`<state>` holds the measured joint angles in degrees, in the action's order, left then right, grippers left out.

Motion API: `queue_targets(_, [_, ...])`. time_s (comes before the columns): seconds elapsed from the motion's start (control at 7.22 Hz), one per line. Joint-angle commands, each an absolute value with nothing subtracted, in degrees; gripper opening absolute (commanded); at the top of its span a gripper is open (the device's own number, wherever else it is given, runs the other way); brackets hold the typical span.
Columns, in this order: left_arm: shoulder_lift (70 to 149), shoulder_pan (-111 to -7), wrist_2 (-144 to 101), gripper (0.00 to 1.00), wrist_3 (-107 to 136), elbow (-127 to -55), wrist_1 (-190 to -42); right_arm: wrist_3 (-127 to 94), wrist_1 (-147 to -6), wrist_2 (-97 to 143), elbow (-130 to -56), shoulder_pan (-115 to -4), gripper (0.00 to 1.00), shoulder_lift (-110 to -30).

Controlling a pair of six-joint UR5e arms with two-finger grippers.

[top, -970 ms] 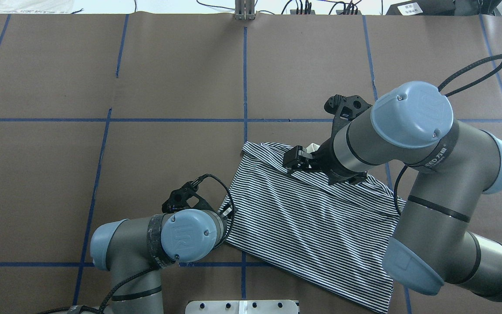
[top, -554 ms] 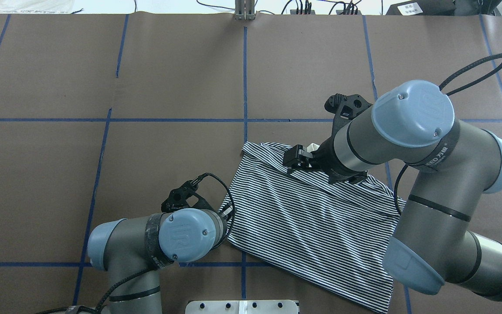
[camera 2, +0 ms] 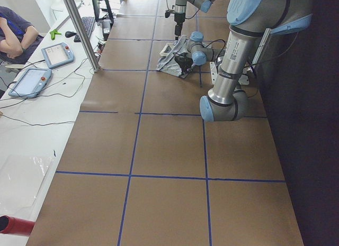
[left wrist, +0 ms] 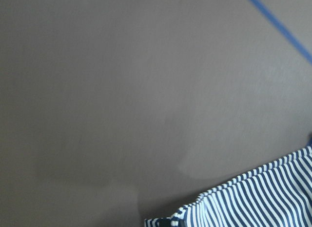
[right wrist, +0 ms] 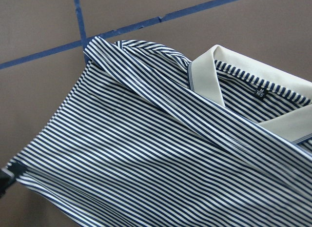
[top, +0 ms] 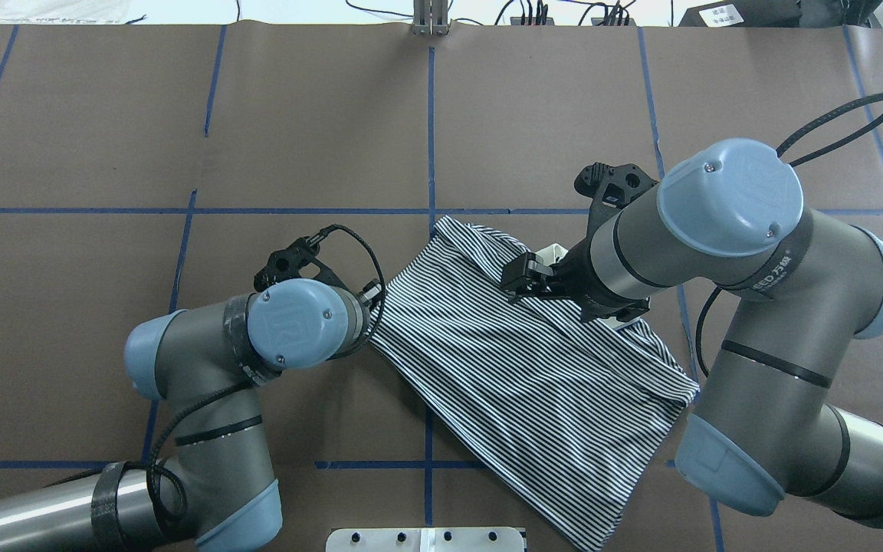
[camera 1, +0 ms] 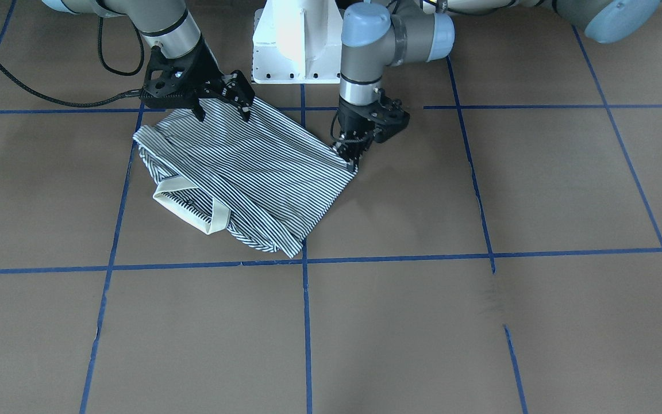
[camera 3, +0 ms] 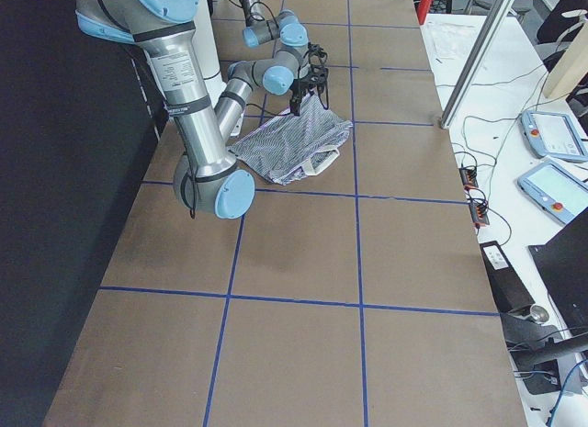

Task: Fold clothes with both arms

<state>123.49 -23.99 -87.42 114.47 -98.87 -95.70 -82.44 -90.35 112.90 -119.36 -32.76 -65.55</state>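
Pedestal base (camera 1: 296, 40), white, stands at the robot's edge of the brown table (camera 1: 480, 322). Just beyond it lies the striped polo shirt (camera 1: 250, 167), folded to a rough rectangle and set skew to the blue tape lines (camera 1: 306, 322). Most of it lies on the robot's right half of the table.

Left gripper (camera 1: 353, 154): pointed straight down at the shirt corner on the robot's left side. Jaws are closed on that corner and pinch the fabric. The left wrist view shows only the striped corner and table surface.

Right gripper (camera 1: 222, 115): positioned over the shirt. Jaws are spread wide and hold nothing; striped fabric shows between the fingertips. Whether the tips touch the cloth cannot be told.

Farther out, the shirt body lies flat, with one long diagonal fold line across it in the right wrist view. At the far edge, the cream collar (right wrist: 204, 78) stands partly open. A small black size label (right wrist: 261, 93) sits inside the neck.
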Motion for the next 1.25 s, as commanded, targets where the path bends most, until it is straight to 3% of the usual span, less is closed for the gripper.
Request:
queue_targets(0.0, [123.7,-31.7,-87.4,0.0,106.6,-91.4,-101.7,-82.4,-90.4,112.8,-119.3,-33.6,1.0,-65.5])
queue_targets(0.55, [137.3,-41.0,-85.9,0.0,88.6,-65.2,-123.3,-82.4,-90.2,112.1,-119.1,-33.7,1.0,-66.6])
queue_targets(0.83, [138.7,-41.0,-83.1,0.0,86.0,-60.1,-129.2,-82.4,-90.2,112.1,-119.0,-33.6,1.0,-66.7])
queue_targets(0.97, [138.7,-41.0,-82.8,0.61,86.0,-59.4,-129.2,-82.4,-90.2,112.1,-118.9,-33.6,1.0,-66.8])
queue_targets(1.11, [138.7,-41.0,-81.7,1.0,83.3,-59.0,-129.2,-82.4,-90.3,112.1,-118.9,-33.5,1.0,-66.8])
